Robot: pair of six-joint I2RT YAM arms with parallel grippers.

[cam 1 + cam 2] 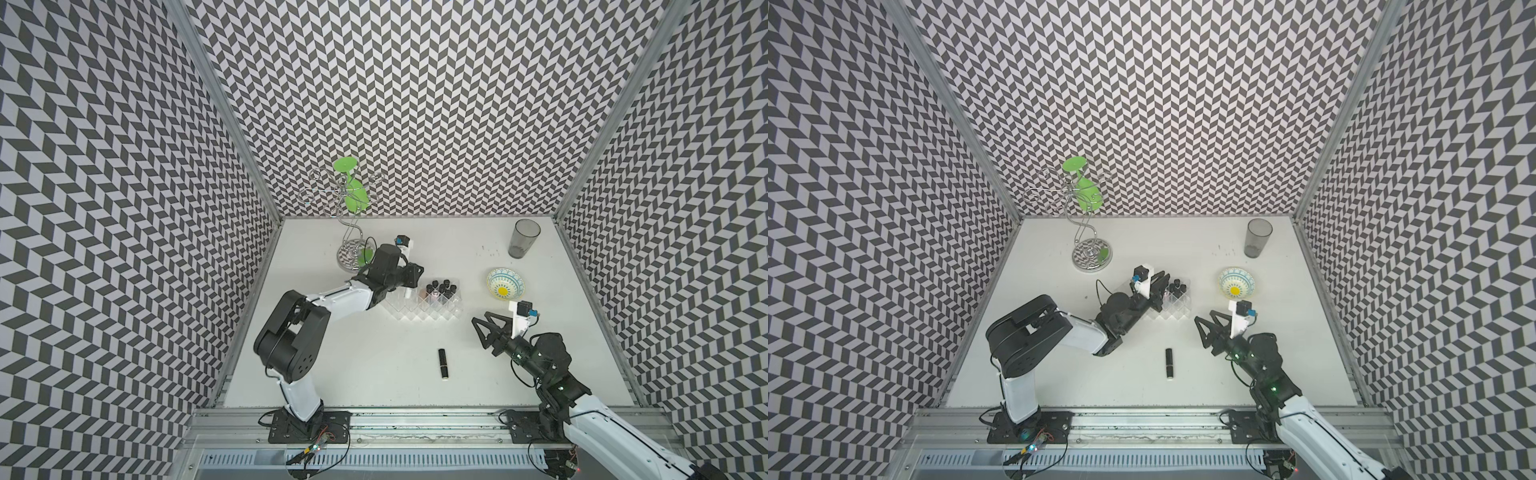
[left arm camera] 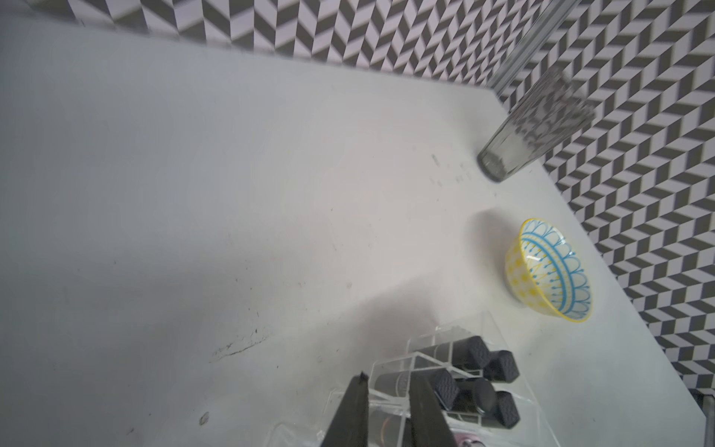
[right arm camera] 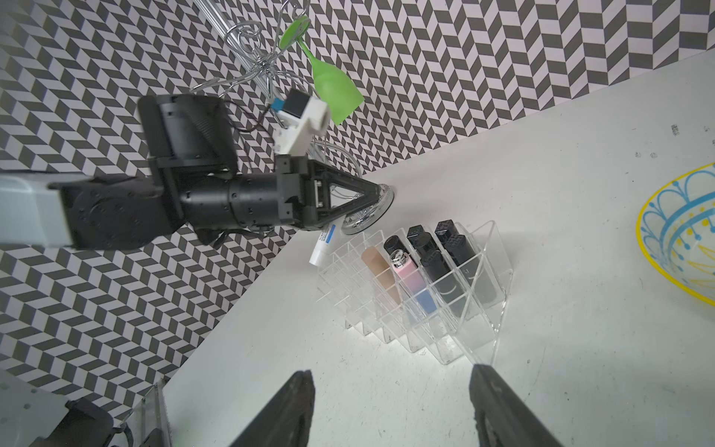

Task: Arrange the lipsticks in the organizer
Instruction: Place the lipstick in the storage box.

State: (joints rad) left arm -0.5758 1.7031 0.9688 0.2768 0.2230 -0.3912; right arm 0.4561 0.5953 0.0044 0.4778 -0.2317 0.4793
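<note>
Your left gripper (image 3: 379, 191) is clenched over the tilted white lipstick (image 3: 322, 247) at the edge of the organizer (image 3: 479, 329); whether it grips that lipstick is unclear. Your right gripper (image 3: 390, 371) hangs released. One black lipstick (image 1: 443, 363) lies flat on the table (image 1: 374, 332), well apart from the organizer.

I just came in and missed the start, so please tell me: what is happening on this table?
Two robot arms are sorting lipsticks into a clear organizer. Several black tubes, a tan one and a pink-to-blue one stand in its far rows. The left gripper, jaws closed, is at its far corner, with a white tube leaning just under it; whether it grips the tube is unclear. The right gripper hovers open and empty nearby. One black lipstick lies on the table, not yet picked up.
</note>
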